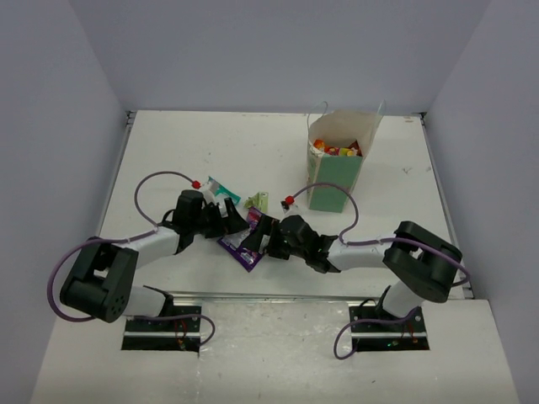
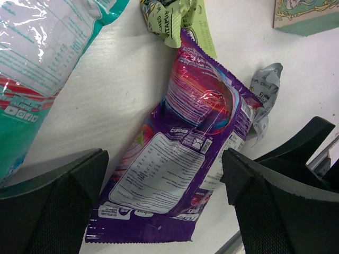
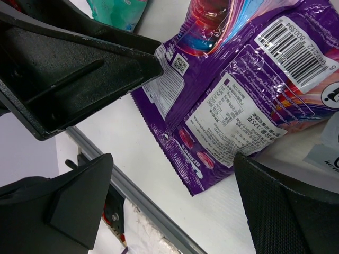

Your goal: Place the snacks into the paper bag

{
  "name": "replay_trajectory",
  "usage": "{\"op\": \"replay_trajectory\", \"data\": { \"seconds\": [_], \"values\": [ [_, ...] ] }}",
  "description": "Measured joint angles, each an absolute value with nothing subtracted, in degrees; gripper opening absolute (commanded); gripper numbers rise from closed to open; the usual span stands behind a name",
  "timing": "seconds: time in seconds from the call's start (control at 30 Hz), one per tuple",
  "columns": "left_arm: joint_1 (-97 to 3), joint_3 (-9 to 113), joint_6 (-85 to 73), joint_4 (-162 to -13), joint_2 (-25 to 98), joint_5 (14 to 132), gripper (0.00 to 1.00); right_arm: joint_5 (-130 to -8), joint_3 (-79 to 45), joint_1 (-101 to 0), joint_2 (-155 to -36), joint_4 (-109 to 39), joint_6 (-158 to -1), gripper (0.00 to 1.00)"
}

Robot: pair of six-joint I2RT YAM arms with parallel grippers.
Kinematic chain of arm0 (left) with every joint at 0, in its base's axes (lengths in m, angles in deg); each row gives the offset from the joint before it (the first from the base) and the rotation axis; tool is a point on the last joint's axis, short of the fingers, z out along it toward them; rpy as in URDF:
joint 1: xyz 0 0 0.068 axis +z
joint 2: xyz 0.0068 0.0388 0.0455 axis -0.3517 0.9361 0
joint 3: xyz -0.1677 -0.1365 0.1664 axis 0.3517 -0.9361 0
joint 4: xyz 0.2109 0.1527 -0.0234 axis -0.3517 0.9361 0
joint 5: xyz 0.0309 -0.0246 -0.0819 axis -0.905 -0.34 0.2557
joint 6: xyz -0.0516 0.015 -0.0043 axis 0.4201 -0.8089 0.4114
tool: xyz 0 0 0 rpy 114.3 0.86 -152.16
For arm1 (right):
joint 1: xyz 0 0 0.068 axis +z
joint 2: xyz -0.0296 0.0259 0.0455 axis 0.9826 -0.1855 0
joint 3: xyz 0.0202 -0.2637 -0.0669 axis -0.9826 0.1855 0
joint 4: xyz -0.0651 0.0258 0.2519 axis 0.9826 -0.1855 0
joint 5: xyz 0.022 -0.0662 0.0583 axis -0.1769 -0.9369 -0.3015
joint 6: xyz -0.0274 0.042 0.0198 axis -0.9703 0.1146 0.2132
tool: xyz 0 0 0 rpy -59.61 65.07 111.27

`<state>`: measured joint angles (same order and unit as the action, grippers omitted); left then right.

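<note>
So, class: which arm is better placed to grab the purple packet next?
Probably left: the left claw, open, straddles the purple packet squarely; the right claw has it off-centre, though nearer the paper bag.

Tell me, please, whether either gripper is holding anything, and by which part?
Nothing is held: the left gripper and right gripper are both open, the purple packet lying between their jaws.

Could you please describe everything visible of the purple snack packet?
The purple packet is a glossy, crinkly foil pouch lying flat, back up, on the white table, showing a white nutrition panel, a barcode and serrated end seals. It lies ungripped inside the open left gripper. A green packet and a silver packet touch its far end.
</note>
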<state>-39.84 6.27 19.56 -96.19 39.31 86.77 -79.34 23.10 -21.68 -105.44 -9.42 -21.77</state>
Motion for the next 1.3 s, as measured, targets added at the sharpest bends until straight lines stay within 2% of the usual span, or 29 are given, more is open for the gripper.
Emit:
{"op": "replay_trajectory", "data": {
  "seconds": [0.07,0.23,0.33,0.37,0.4,0.57,0.63,0.7,1.0,1.13,1.3],
  "values": [
    [-39.7,6.3,19.6,-96.9,39.7,87.3,0.94,-79.3,22.8,-21.7,-105.9,-9.4,-21.8,0.99],
    [-39.5,5.3,19.6,-98.8,40.1,88.1,0.82,-79.3,22.1,-21.7,-107.2,-8.8,-21.6,0.99],
    [-39.3,4.4,19.8,-100.0,40.4,88.5,0.67,-79.3,22.1,-21.7,-108.0,-7.6,-21.6,0.99],
    [-39.2,4.0,19.8,-100.4,40.5,88.5,0.58,-79.2,22.1,-21.7,-108.3,-7.1,-21.5,0.99],
    [-39.1,3.7,19.9,-100.7,40.6,88.6,0.53,-79.1,22.1,-21.7,-108.5,-6.7,-21.5,0.99],
    [-39.0,2.5,19.8,-100.8,41.0,89.2,0.2,-78.9,22.1,-21.7,-109.3,-5.0,-21.4,0.99],
    [-39.0,2.5,19.8,-100.9,40.9,89.8,0.13,-78.9,22.1,-21.7,-109.3,-4.7,-21.4,0.99],
    [-39.0,2.5,19.8,-100.4,40.6,90.1,0.01,-78.9,22.1,-21.7,-109.3,-4.6,-21.5,0.99],
    [-39.0,5.0,19.0,-88.5,34.1,88.3,0.0,-79.3,22.2,-21.7,-105.2,-8.7,-24.4,0.99],
    [-39.1,9.6,17.1,-78.7,26.4,86.4,0.0,-81.3,23.6,-21.7,-94.5,-13.4,-27.7,0.99],
    [-39.4,22.0,14.1,-68.6,16.3,81.9,0.0,-85.9,29.5,-21.7,-75.1,-17.0,-32.1,0.99]
  ]
}}
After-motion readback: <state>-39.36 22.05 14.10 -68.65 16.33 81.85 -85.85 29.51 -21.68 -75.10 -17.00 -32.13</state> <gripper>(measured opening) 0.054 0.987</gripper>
